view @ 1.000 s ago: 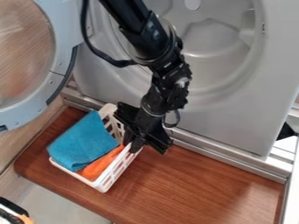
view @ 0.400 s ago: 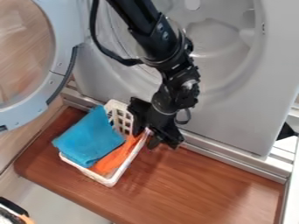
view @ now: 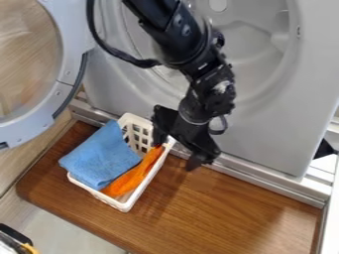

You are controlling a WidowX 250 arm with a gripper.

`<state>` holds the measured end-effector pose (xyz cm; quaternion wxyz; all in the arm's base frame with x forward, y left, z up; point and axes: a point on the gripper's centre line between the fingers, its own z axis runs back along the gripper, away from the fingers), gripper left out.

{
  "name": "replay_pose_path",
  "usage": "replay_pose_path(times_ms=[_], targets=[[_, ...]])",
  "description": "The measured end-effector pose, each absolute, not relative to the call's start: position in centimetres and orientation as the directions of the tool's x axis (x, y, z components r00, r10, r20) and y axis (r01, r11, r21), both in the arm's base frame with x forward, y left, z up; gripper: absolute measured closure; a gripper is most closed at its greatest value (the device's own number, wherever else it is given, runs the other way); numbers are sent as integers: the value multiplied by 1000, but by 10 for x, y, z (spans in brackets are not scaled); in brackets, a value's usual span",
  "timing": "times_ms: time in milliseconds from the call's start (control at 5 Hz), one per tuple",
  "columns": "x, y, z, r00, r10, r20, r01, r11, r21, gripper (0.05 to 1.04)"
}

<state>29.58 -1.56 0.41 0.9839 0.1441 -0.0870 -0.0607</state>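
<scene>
The black gripper [view: 177, 151] hangs open over the right corner of a white plastic basket [view: 147, 183]. One finger is at the inner side of the basket's rim, near the upper end of an orange item [view: 134, 174]; the other stands apart over the wooden board, outside the basket. A folded blue cloth [view: 100, 155] fills the basket's left part and drapes over its left rim. The orange item lies beside the cloth, along the basket's right side.
Behind the basket stands a grey front-loading machine [view: 265, 134] with a round opening. Its round door [view: 49, 94] is swung out at the left. The basket rests on a brown wooden board [view: 218, 208], with a metal rail [view: 265, 179] along its back edge.
The basket with the cloth and orange item has shifted slightly right. The arm has also moved right, and the gripper, earlier open at the basket's right rim, is still open.
</scene>
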Motion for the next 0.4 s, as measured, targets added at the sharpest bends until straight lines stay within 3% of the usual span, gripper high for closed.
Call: replay_pose_path(times_ms=[200, 400], targets=[[281, -42, 10, 982, -112, 151, 82, 978, 194, 76], [271, -65, 14, 979, -124, 161, 95, 980, 174, 83]])
